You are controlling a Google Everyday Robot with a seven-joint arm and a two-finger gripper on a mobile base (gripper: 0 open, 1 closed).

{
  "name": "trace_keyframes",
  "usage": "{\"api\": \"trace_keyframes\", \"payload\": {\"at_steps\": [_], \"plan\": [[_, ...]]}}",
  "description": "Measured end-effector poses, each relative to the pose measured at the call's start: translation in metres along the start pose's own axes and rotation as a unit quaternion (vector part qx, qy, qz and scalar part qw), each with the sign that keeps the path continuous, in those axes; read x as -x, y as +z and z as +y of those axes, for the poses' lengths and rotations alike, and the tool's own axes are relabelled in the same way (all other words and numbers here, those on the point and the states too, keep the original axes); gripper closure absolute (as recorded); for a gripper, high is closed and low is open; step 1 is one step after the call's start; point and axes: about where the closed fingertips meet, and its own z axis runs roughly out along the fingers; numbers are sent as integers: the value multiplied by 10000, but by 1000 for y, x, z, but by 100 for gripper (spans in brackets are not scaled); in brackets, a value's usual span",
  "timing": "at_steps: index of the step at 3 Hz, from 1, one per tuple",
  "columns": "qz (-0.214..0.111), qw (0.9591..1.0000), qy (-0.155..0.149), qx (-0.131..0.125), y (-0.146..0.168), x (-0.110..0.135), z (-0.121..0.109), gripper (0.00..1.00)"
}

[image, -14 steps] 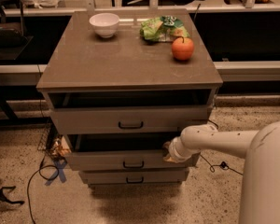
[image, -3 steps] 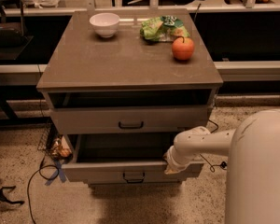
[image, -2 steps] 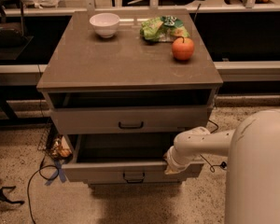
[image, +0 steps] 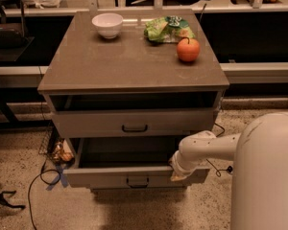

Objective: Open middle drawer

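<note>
Middle drawer has been pulled further out, gripper (image: 178, 174) at its front's right end, grip unreadable.

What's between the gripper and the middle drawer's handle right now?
Nothing but bare grey drawer front, as the camera view shows. The gripper sits at the right front edge of the middle drawer; its handle is at centre.
</note>
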Motion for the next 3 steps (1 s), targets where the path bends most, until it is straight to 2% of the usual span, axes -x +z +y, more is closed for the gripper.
{"api": "trace_keyframes", "payload": {"at_steps": [1,2,3], "plan": [[-3,10000,-2,14,1,0,1,6],[38,10000,32,37,-3,1,5,0],[197,9995,197,142,-10,-1,12,0]]}}
